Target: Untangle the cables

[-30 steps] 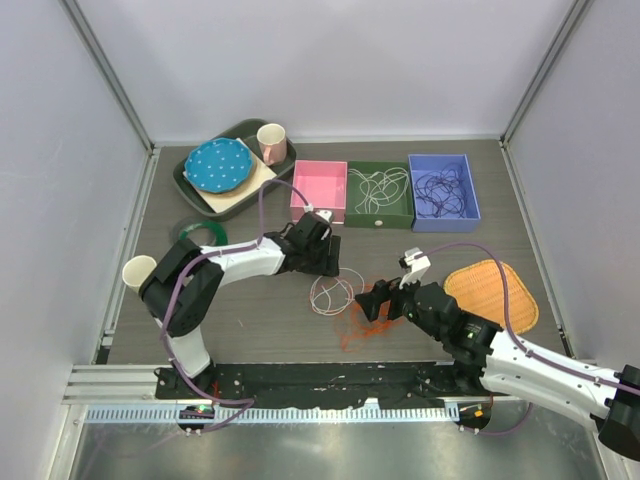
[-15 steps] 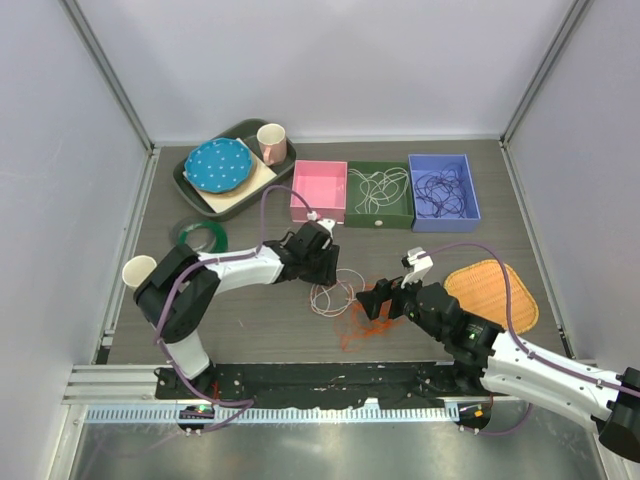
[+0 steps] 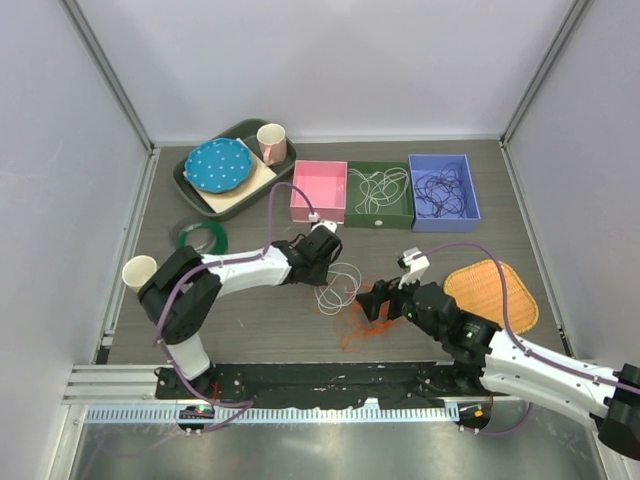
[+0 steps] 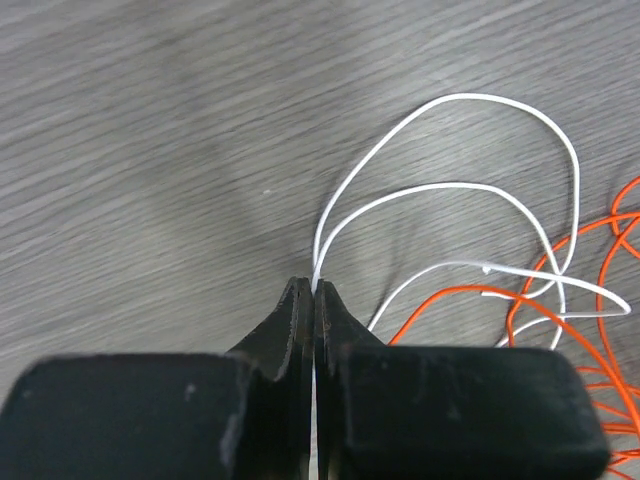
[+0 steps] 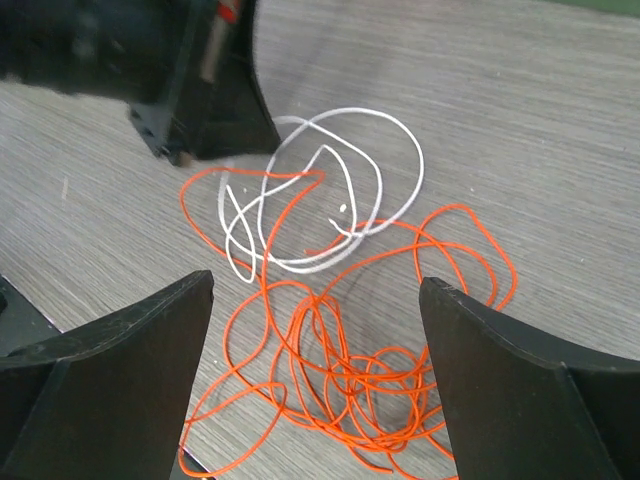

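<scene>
Left gripper (image 4: 314, 290): jaws pressed together, pinching one strand of the white cable (image 4: 462, 96) right at the fingertips. From the pinch the wire runs toward 12 o'clock, then fans into loose loops toward 2 o'clock, flat on the wood-grain tabletop (image 4: 150, 150). The far ends of the loops cross the red-orange cable (image 4: 470, 292) at 3 to 4 o'clock. In the right wrist view the white ring overlaps the upper edge of the orange heap at several crossings; which strand lies on top at each one, cannot tell. Step in hand, as judged: drawing white free of orange. Best done low and slow, pulling toward 10 o'clock in the overhead view, away from the heap. If orange loops start to drag along, pause. The hold is on a very thin wire at the very tips, so it may slip; a steady pull, no jerks. Right gripper (image 5: 315, 283): jaws wide apart, holding nothing, hovering over the orange heap, well placed to pin it down. Pose, overhead view: left arm rises from its base at 7 o'clock, elbow out, forearm reaching toward 3 o'clock, wrist low. Right arm stretches low from 5 o'clock toward 10 o'clock. Green bin (image 3: 360, 220), at 12 o'clock of the tangle, holds other white cables, so it is the likely destination.
</scene>
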Robot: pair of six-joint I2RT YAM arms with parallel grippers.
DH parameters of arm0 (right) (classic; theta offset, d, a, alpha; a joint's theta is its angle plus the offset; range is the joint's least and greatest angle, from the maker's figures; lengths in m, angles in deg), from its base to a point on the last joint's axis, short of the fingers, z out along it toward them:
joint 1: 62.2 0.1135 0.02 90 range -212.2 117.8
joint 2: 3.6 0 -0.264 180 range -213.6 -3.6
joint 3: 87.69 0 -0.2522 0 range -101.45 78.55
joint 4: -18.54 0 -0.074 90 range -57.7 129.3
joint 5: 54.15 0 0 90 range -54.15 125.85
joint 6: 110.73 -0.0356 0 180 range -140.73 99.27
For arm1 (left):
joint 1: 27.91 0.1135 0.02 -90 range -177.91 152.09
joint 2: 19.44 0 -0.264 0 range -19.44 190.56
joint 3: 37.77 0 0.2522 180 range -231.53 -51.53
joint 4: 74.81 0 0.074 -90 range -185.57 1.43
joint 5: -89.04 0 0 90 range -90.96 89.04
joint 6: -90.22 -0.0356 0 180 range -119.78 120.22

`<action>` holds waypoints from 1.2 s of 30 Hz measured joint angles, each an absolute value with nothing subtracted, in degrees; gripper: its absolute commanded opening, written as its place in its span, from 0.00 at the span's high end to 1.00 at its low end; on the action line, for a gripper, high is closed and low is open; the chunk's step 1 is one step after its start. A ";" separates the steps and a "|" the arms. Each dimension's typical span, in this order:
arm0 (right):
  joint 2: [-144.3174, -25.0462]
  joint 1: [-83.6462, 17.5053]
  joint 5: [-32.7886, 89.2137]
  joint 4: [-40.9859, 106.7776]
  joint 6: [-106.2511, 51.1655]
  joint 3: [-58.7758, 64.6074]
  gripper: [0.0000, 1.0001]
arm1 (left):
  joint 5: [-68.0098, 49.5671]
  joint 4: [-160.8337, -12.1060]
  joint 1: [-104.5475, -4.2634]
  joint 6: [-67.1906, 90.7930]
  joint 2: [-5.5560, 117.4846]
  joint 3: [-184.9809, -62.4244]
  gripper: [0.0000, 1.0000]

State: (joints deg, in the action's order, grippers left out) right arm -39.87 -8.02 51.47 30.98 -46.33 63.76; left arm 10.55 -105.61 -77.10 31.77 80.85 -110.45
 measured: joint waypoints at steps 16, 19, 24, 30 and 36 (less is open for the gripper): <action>-69.88 -5.88 47.67 29.78 -39.95 55.68 0.63 | 25.93 -111.10 -77.07 34.74 52.09 -107.83 1.00; -73.14 -5.71 50.71 31.44 -40.59 53.88 0.95 | 31.42 -113.68 -77.07 35.62 48.57 -107.59 1.00; -72.16 -5.71 60.08 38.32 -45.70 51.81 0.99 | 42.83 -119.03 -76.46 36.71 43.58 -109.36 1.00; -58.49 -10.47 73.28 51.57 -56.82 51.50 0.99 | 48.38 -124.12 -67.15 38.61 40.96 -112.48 1.00; -43.09 -17.27 79.34 61.82 -63.95 51.55 0.99 | 50.44 -127.56 -58.80 39.20 35.63 -112.48 1.00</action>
